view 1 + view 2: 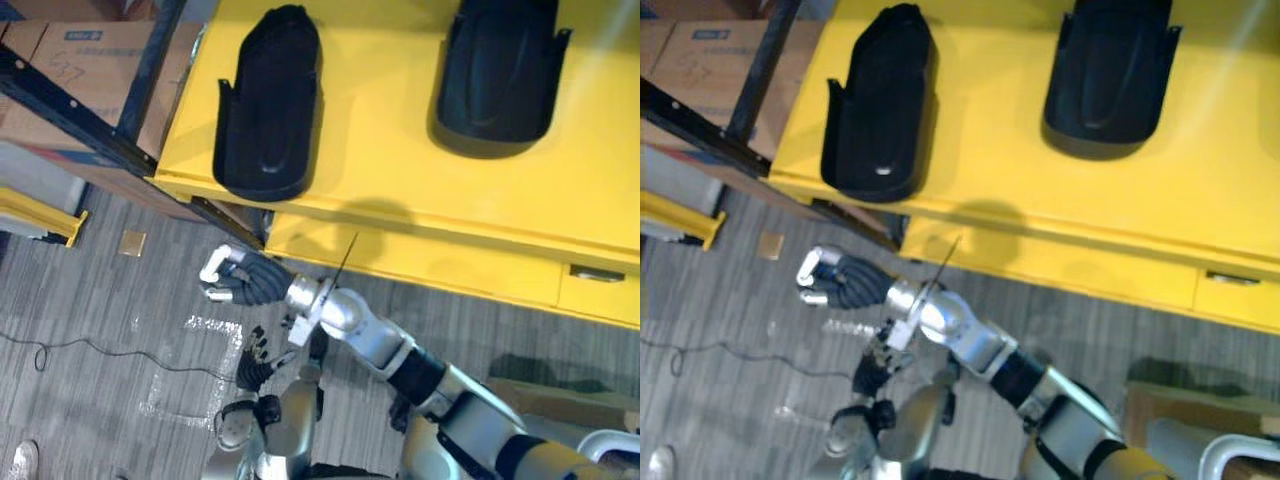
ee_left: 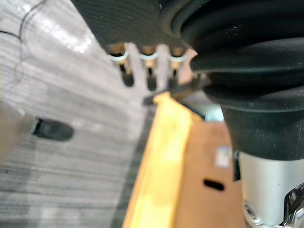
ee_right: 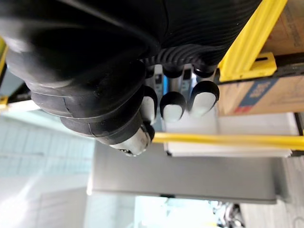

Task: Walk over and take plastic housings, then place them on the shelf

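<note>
Where yellow surface [image 1: 400,170] spreads, two black plastic housings [image 1: 268,105] [image 1: 500,70], elongated, rounded

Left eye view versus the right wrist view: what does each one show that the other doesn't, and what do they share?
Left eye view: the left housing and the right housing, both black, lying apart on the yellow table, with the grey floor below and the left hand hanging open. Right wrist view: a thin yellow bar crossing a pale panel. Both: the right hand, fingers curled on nothing, and cardboard boxes.
</note>
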You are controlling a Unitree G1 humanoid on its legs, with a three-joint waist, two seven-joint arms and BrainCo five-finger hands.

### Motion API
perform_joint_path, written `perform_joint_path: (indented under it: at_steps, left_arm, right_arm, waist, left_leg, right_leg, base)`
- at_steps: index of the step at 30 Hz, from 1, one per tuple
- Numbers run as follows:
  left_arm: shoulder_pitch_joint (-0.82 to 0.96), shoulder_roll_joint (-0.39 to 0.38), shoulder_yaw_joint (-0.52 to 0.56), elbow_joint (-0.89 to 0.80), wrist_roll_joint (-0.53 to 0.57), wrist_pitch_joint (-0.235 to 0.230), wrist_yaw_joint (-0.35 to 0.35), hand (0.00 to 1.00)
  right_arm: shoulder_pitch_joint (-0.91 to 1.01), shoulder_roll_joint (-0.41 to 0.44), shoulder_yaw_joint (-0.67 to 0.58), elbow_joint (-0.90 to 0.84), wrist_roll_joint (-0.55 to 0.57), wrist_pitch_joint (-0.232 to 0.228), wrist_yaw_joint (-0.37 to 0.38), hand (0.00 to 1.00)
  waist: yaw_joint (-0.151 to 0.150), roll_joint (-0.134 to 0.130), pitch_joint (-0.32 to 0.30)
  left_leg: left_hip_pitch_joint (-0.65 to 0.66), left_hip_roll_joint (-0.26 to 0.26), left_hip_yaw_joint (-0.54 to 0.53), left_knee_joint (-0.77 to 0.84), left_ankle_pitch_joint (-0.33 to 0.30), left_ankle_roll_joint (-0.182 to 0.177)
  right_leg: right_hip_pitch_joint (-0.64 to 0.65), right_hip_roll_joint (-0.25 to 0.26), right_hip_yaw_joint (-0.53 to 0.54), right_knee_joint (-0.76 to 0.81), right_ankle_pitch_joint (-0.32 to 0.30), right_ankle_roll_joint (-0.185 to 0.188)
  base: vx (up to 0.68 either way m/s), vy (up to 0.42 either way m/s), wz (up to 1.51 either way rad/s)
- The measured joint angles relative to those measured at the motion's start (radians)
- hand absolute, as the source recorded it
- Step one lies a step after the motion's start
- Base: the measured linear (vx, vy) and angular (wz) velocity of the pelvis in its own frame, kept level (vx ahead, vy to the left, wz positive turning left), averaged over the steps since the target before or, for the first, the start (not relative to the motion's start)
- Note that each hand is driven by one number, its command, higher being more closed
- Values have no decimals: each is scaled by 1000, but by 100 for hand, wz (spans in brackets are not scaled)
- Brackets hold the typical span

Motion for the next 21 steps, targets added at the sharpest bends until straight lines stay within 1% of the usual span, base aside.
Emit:
perform_joint_path:
  at_steps: [3, 6, 8, 11, 12, 13, 15, 20, 21]
  left_arm:
    - [0, -1, -2, 7, -1, 1, 0, 0]
    - [0, -1, -3, 16, -1, 1, 0, 0]
    - [0, 0, -4, 31, -1, 1, 0, 0]
    - [0, 0, -8, 39, -1, 1, 0, 0]
    - [0, 4, -24, 38, -4, 1, 1, 0]
    - [0, 4, -28, 37, -4, 1, 0, 0]
    - [0, 4, -41, 38, -5, 1, 1, 0]
    - [0, 4, -42, 38, -6, 7, 3, 0]
    - [0, 4, -42, 38, -6, 12, 3, 0]
  right_arm:
    - [-13, 6, 1, 8, -40, 19, -30, 100]
    - [-39, 13, 1, 55, -83, 28, -65, 100]
    - [-53, 13, -1, 83, -130, 54, -120, 100]
    - [-75, 14, -7, 97, -172, 77, -180, 100]
    - [-95, 17, -23, 124, -179, 91, -212, 100]
    - [-98, 17, -28, 127, -181, 93, -218, 100]
    - [-128, 18, -76, 156, -191, 113, -267, 100]
    - [-163, 17, -148, 210, -191, 154, -365, 100]
    - [-168, 17, -157, 214, -189, 155, -380, 100]
  waist:
    - [2, 4, 2]
    - [7, 6, 3]
    - [21, 7, 2]
    - [21, 8, 3]
    - [21, 8, 2]
    - [21, 8, 2]
    - [23, 8, 2]
    - [23, 9, 2]
    - [23, 9, 2]
  left_leg:
    - [0, 0, 0, 0, 0, 0]
    - [0, -1, -1, 1, 0, 0]
    - [-3, -3, -3, 3, -1, -1]
    - [-19, -4, -16, 13, -1, -1]
    - [-19, -4, -20, 15, -1, -1]
    - [-19, -4, -21, 15, -1, -1]
    - [-19, -6, -22, 18, -1, -1]
    - [-19, -5, -22, 19, 0, -1]
    - [-19, -5, -22, 19, 0, -1]
  right_leg:
    - [0, 0, -1, 2, -1, -2]
    - [-1, -2, -2, 7, -4, -2]
    - [-7, -6, -3, 19, -11, -2]
    - [-12, -8, -11, 24, -13, -2]
    - [-10, -11, -14, 28, -15, -1]
    - [-10, -11, -14, 29, -15, -1]
    - [-10, -13, -15, 32, -15, -1]
    - [-10, -11, -15, 34, -16, -2]
    - [-10, -11, -15, 35, -16, -2]
  base:
    - [1, -12, 0]
    - [0, 0, 0]
    - [-11, -22, 4]
    - [-10, -17, 12]
    - [-5, -16, 9]
    - [-10, -14, 6]
    - [0, 0, 0]
    - [0, 0, 0]
    - [0, 0, 0]
